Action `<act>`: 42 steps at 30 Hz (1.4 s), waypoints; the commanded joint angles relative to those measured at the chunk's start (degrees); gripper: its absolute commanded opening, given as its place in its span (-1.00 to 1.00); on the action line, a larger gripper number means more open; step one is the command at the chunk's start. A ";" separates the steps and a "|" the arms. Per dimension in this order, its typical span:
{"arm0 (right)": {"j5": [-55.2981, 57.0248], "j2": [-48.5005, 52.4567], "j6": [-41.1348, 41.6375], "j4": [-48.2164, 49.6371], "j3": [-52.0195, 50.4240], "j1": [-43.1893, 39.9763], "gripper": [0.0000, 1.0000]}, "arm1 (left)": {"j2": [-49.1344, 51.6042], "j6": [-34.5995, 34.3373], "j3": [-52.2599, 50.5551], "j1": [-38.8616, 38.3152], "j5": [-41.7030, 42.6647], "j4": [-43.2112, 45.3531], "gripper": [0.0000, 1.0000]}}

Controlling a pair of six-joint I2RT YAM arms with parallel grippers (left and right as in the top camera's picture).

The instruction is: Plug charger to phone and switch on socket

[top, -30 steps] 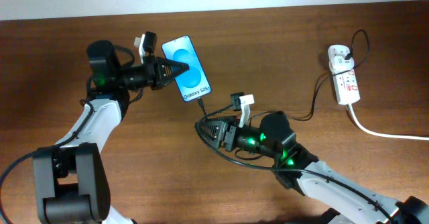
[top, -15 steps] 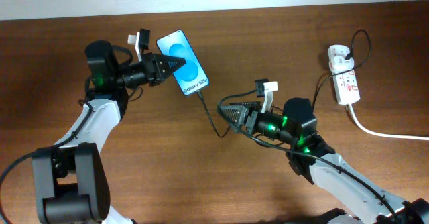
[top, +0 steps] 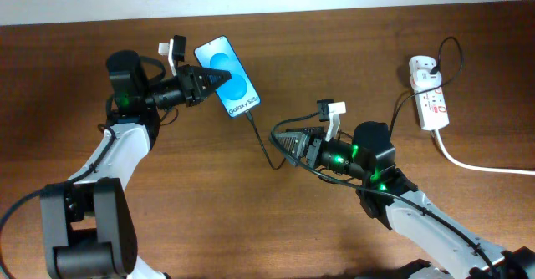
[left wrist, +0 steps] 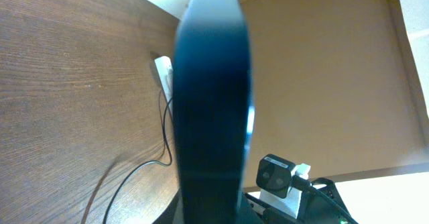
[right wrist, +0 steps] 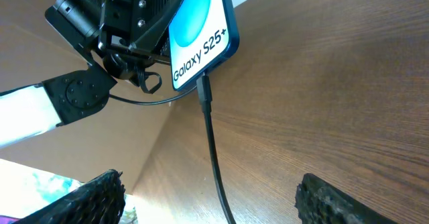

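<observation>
**Step in hand.** The left gripper [top: 216, 80] is clamped on the phone [top: 227, 77] and holds it a little left of the middle of the table [top: 334, 45]. The screen faces up. The charger [top: 266, 149] runs from the phone's lower edge across the wood to the white plug adapter [top: 424, 68], which sits in the socket [top: 428, 93] at the far right. The connector [right wrist: 204, 93] appears seated in the phone's port, so we judge the plugging step to be nearly done. The switching step is not yet done.

**Right arm.** The right gripper [top: 280, 137] is near the middle of the table, well apart from the socket. Its fingers [right wrist: 332, 198] are spread wide and hold nothing.

**Next move.** We judge that the right arm must first go back left to the connector at the phone's lower edge, then travel right to the socket and press the switch serving the adapter. The tip must land on the switch, clear of the cable and the thick white cord [top: 476, 164].

**Differences between views.**
- The right wrist view best shows the connector meeting the phone's edge. In the overhead view that joint is visible but small.
- The overhead view alone shows the socket's red switch marks, but we cannot tell the switch position.
- The left wrist view shows the phone edge-on, blurred, with the socket small beyond it.
</observation>
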 commanded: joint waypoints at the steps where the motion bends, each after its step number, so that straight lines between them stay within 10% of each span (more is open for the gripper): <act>1: -0.72 0.26 -1.05 0.24 0.79 -0.22 0.79 | -0.46 1.18 0.79 0.20 0.24 0.31 -1.00; 16: -7.48 -0.13 -1.90 7.26 2.29 -11.41 0.86 | -0.46 1.14 0.79 0.20 -3.93 0.26 -1.00; 25: 13.99 -0.24 -37.11 -51.63 31.67 1.33 0.57 | -0.46 1.14 0.79 0.20 -4.09 -4.83 -1.00; 34: 32.74 5.35 -40.02 -53.75 33.64 15.85 0.50 | -0.46 -3.45 0.79 0.17 -2.03 -6.23 -1.00; 42: 32.65 11.61 -39.78 -49.24 33.64 17.55 -0.11 | -0.46 -3.43 0.79 0.17 0.39 -6.21 -1.00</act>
